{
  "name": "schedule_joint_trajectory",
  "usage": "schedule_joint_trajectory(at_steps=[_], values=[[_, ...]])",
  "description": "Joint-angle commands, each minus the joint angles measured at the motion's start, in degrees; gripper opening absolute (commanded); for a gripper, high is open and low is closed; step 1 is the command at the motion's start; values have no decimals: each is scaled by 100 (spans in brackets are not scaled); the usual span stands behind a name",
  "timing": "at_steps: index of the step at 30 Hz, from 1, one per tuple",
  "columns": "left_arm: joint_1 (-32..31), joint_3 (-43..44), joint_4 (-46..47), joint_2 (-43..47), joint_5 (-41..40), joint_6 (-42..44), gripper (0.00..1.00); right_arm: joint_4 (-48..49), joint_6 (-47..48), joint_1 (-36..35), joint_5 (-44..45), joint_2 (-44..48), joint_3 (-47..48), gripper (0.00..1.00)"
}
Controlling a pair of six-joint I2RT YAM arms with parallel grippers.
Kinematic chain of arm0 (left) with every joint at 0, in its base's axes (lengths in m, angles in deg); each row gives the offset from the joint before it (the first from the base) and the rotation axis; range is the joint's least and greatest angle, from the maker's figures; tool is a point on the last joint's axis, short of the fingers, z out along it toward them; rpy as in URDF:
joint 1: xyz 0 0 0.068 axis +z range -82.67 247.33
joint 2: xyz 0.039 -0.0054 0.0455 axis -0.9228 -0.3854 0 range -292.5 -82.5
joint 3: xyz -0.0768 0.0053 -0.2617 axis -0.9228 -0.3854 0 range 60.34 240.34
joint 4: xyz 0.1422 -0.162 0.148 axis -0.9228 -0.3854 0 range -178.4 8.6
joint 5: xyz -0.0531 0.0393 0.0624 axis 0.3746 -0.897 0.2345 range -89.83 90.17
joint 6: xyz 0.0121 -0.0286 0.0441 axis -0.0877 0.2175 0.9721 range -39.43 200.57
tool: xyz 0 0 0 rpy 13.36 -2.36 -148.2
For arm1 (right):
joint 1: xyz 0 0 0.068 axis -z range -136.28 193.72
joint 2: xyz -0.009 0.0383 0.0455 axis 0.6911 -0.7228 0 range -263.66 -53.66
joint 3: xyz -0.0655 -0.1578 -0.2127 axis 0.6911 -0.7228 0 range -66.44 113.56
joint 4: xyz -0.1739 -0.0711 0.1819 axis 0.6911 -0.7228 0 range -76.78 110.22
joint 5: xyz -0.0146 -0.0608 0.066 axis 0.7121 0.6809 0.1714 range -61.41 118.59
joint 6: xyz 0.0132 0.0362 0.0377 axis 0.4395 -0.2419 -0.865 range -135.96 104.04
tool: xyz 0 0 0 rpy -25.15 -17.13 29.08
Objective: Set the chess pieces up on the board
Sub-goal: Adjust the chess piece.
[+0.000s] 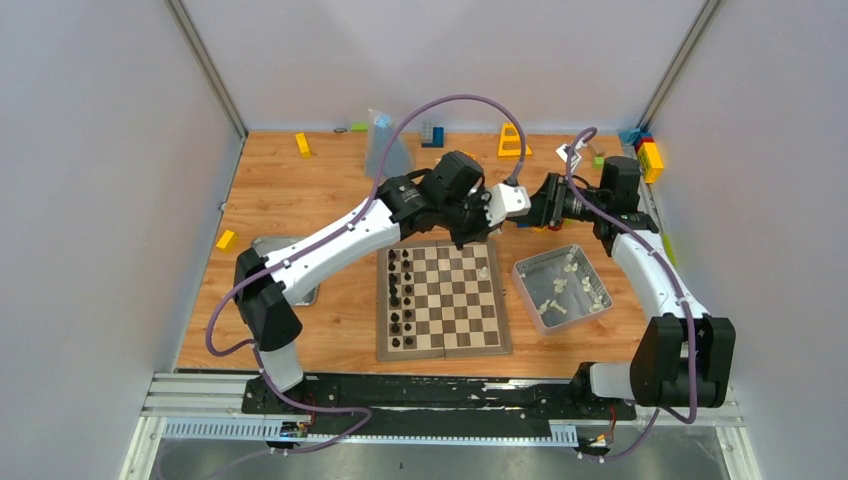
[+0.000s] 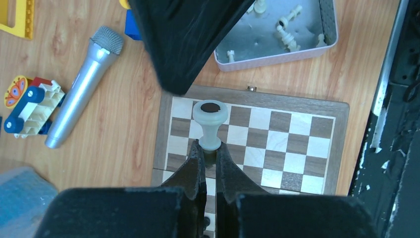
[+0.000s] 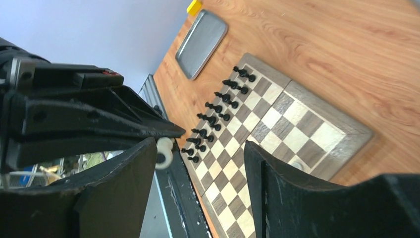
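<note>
Board [image 1: 442, 300] at table centre. Black pieces [image 1: 400, 295] stand in its two left files and one chess piece [image 1: 484, 271] near its right edge. Another chess piece [image 2: 210, 124] sits in the left gripper [image 2: 210, 151] above the board's far edge. Tin [image 1: 548, 272] lies right of the board, with chess pieces [image 1: 557, 305] inside. Lid [image 3: 202, 43] lies left of it, toy blocks [image 1: 302, 144] behind.

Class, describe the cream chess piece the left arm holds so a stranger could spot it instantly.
Find the wooden chessboard. Above it, black fingers of the left gripper pinch one cream chess piece, dark disc on its round base. It alone is airborne: other cream pieces lie in the metal tin, black pieces stand on squares.
</note>
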Motion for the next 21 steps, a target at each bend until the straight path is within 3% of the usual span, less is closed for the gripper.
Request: schedule_joint_trajectory(at_steps=[1,8,21], values=[[-250,-100,-230,214,-836,577,0,-212,442,-374,-293,-94,339,66],[-381,-87,-233,196,-1266,669,0,-307,539,-572,-534,-241,357,59],[-424,-63,-180,90,-1365,698,0,-395,676,-787,-431,-365,300,52]])
